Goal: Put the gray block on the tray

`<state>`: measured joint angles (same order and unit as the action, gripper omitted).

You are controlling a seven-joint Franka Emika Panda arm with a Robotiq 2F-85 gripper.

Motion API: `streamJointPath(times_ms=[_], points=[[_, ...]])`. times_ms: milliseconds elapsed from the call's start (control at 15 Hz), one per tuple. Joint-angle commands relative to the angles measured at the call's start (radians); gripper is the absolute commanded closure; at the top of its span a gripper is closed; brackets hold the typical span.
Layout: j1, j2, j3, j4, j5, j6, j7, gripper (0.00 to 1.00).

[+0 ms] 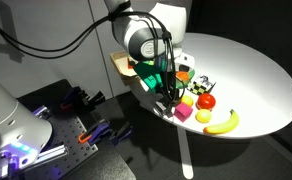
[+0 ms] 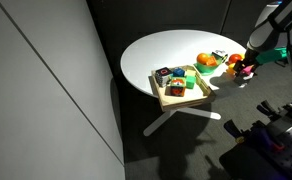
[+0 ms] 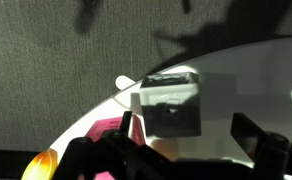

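In the wrist view the gripper (image 3: pixel 189 122) stood spread wide, and the block (image 3: pixel 174 100) sat between its two fingers. The left-hand finger (image 3: pixel 133 130) lay just beside the block's side, perhaps touching it; the blur hid the contact. The other finger (image 3: pixel 250 135) was apart from the block, with bare table showing in the gap. So the jaws were released, set wider than the block and not clenched on it. The block rested on the table and was not raised off it.

The block lay near the rim of the white table (image 1: pixel 251 70), with dark floor beyond the edge. A pink cube (image 3: pixel 106 128) lay close by, next to the nearer finger.

In an exterior view the gripper (image 1: pixel 171 97) pointed down at the table's near edge, close to the pink cube (image 1: pixel 183 115), a red round fruit (image 1: pixel 206 101) and a banana (image 1: pixel 223 122). The gripper's dark body hid part of the block there.

The tray (image 2: pixel 189 100) sat at the table's edge, well apart from the gripper (image 2: pixel 248 68), and it held several coloured things. The block was not on it. In the exterior view that showed the banana, the tray (image 1: pixel 120 60) lay behind the arm, partly covered by it.
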<state>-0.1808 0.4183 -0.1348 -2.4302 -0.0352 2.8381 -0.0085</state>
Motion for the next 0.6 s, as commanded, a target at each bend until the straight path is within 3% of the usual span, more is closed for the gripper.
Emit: streamJointPath(times_ms=[0, 533], points=[[0.006, 0.036, -0.011, 0.039, -0.001, 0.000, -0.014, 0.00], [0.014, 0.077, -0.024, 0.065, -0.007, -0.004, -0.003, 0.00]])
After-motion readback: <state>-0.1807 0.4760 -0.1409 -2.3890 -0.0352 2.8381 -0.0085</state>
